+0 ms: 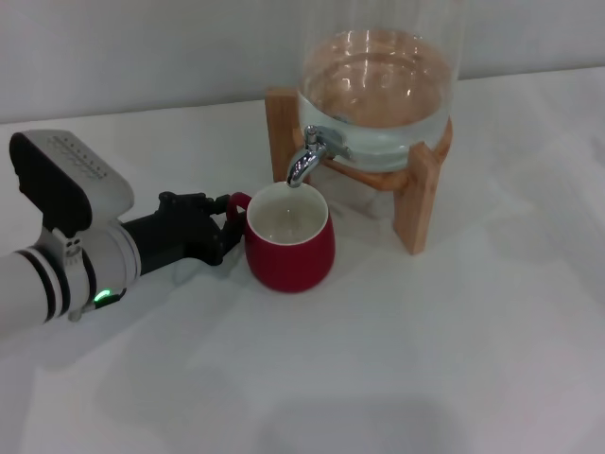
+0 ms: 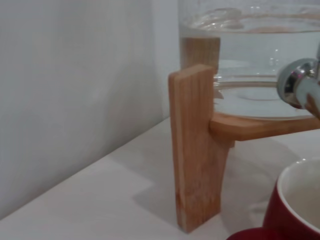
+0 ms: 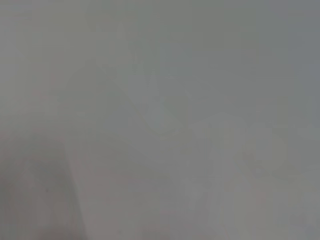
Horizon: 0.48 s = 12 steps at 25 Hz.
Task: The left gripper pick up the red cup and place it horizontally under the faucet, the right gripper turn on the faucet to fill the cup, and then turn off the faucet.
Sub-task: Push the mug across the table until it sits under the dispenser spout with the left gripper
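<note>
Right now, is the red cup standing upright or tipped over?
Upright: the red cup sits on its base on the table, mouth facing up beneath the faucet.

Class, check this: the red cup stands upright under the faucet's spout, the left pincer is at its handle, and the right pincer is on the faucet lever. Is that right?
Not quite. The red cup does stand upright under the faucet, with the left pincer at its handle, but no right pincer is on the lever. The head view shows the faucet untouched and no right arm at all.
</note>
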Available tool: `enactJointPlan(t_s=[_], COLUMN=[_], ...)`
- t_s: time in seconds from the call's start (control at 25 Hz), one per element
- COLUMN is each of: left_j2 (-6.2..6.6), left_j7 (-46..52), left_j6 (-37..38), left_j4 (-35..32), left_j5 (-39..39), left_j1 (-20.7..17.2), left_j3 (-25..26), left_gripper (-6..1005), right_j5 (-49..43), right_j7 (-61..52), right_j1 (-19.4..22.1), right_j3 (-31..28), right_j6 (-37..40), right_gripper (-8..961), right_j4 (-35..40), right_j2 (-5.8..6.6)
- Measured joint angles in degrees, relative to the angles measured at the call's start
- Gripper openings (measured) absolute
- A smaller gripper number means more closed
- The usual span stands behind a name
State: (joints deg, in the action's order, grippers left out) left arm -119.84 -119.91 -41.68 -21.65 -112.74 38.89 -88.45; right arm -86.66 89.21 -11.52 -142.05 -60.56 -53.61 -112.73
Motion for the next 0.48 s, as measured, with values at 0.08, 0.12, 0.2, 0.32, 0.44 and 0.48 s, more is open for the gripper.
enactJointPlan(t_s=[0.08,0.12,0.2,0.32,0.44,0.48], left_j2=[0.09,0.11,0.12,0.13,0.13,0.13], left_j7=[0.82,1.0,1.28,1.48,1.54,1.55], left_j6=[0.06,0.06,0.06,0.05,0.05,0.05], left_j4=[-1.88,-2.6,-3.64,-4.83,-5.6,-5.84], left_j5=[0.02,0.03,0.04,0.06,0.13,0.14], left_j1=[-1.49,-2.1,-3.07,-4.34,-5.44,-5.69], left_j3=[-1.08,-1.25,-1.39,-1.55,-1.58,-1.58], left_gripper=[373,375,380,387,394,397], right_j5=[0.03,0.04,0.06,0.07,0.09,0.09], right_j7=[0.0,0.0,-0.01,-0.03,-0.06,-0.06], right_j1=[0.01,0.0,0.01,0.06,0.08,0.09], right_j3=[0.0,0.0,0.0,0.02,0.02,0.02], right_j6=[0.0,0.0,0.0,0.0,0.0,0.0], right_gripper=[728,728,728,728,728,728], right_j4=[0.0,0.0,0.0,0.0,0.0,0.0], right_j2=[0.05,0.05,0.05,0.09,0.14,0.14])
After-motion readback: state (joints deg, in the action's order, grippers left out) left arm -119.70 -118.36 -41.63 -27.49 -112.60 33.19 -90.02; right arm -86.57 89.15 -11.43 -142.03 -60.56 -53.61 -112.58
